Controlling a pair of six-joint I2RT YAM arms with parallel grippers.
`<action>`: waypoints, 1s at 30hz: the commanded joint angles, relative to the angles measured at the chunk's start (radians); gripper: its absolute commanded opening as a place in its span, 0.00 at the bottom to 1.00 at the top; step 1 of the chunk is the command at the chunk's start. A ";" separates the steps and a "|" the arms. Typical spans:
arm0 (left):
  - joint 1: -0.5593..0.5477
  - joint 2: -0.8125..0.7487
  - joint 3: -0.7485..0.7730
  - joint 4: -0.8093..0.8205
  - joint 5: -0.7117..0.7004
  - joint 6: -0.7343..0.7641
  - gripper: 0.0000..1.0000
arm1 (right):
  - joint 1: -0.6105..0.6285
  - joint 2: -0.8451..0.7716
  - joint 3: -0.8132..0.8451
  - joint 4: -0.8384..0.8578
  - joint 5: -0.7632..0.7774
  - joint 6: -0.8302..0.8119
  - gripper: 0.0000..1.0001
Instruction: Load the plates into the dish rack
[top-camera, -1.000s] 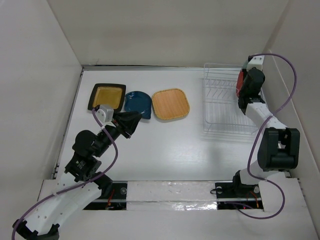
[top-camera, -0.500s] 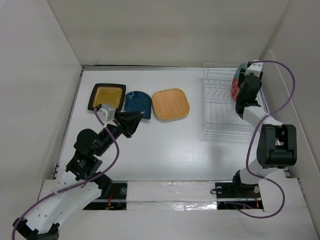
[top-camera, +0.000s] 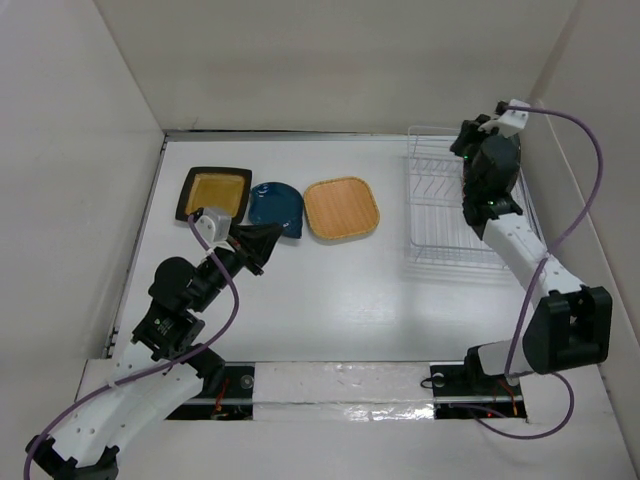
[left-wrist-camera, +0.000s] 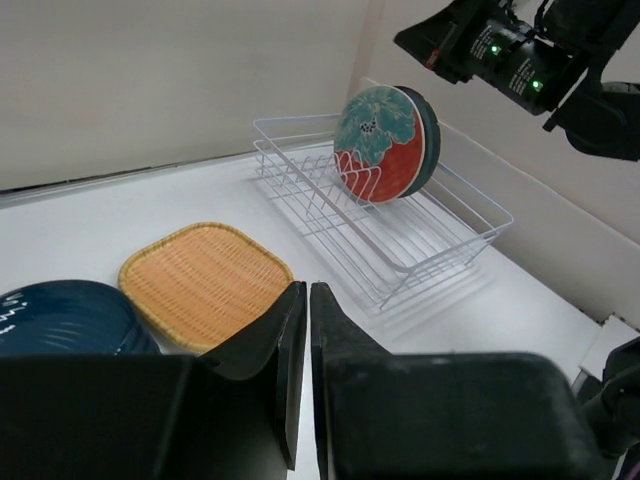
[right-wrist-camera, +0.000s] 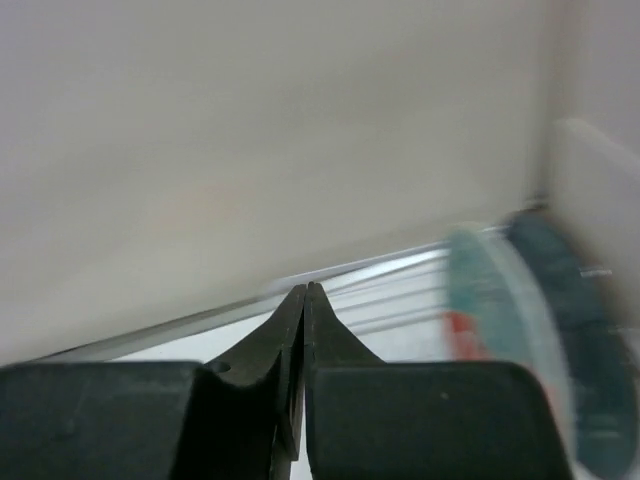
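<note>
Plates stand at two stages. The round red-and-teal plate (left-wrist-camera: 378, 150) is upright in the dish rack (left-wrist-camera: 400, 245), on edge between the wires at the rack's far end. The speckled dark teal plate (left-wrist-camera: 429, 125) is close behind it, so that end is filled first and the nearer slots stay free.

Three plates lie flat in a row at the far left of the desk (top-camera: 330, 290), well apart from the rack: the black-rimmed square plate with yellow centre (top-camera: 214, 192), the dark blue plate (top-camera: 277, 205) and the orange wood-toned plate (top-camera: 342, 208). The blue one sits very close to both neighbours, whether touching I cannot tell.

Over the far end of the rack the right tool (right-wrist-camera: 304, 290) has its fingers pressed together on nothing, above the two racked plates. The left tool (left-wrist-camera: 303, 292) is likewise closed and empty, held high near the front edge of the blue plate.

Bare desk separates the row from the rack, giving a carry plenty of room. The rack lies near the right wall, so room is tightest on that side. A flat plate offers only its rim, so I judge the closed left tool must open first.
</note>
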 joint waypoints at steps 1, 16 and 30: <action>-0.005 0.014 0.016 0.031 -0.011 0.015 0.02 | 0.131 -0.017 -0.038 -0.004 -0.117 0.137 0.00; -0.005 0.040 0.019 0.028 -0.034 0.019 0.00 | 0.543 0.227 -0.275 0.182 0.025 0.622 0.00; -0.005 -0.014 0.017 0.031 -0.030 -0.024 0.29 | 0.647 0.463 -0.273 0.125 0.176 1.139 0.60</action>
